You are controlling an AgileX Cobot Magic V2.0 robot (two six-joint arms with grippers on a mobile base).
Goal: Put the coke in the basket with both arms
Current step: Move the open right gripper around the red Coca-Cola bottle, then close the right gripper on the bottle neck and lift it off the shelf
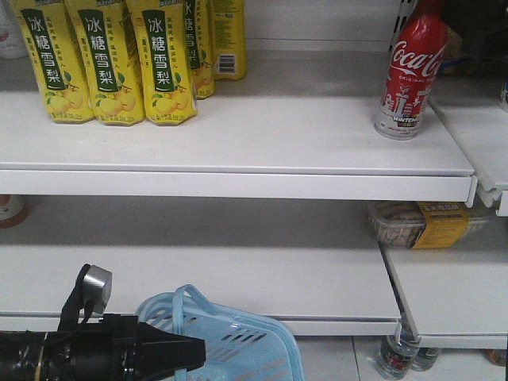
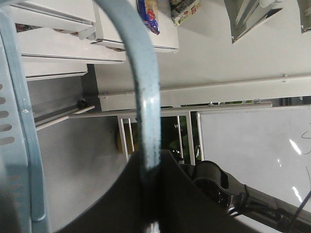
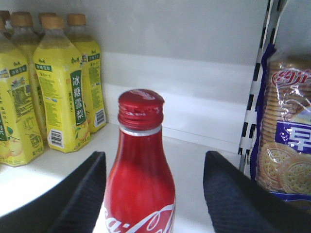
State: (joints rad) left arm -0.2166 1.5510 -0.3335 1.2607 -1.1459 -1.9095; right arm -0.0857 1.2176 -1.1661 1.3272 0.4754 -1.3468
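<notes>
Below the lower shelf [image 1: 238, 278], nearest the camera, the light blue basket [image 1: 254, 349] was held by one loop handle [image 2: 146, 97], on which the left gripper [image 1: 194, 353] was clamped. Farther back, near the right edge of the upper shelf [image 1: 278, 135], the coke [image 1: 409, 75] was stood upright ahead of the spread fingers [image 3: 82, 194] of the right gripper [image 3: 153, 160]; contact could not be told. Yellow bottles [image 1: 103, 63] were lined up at that shelf's left end.
</notes>
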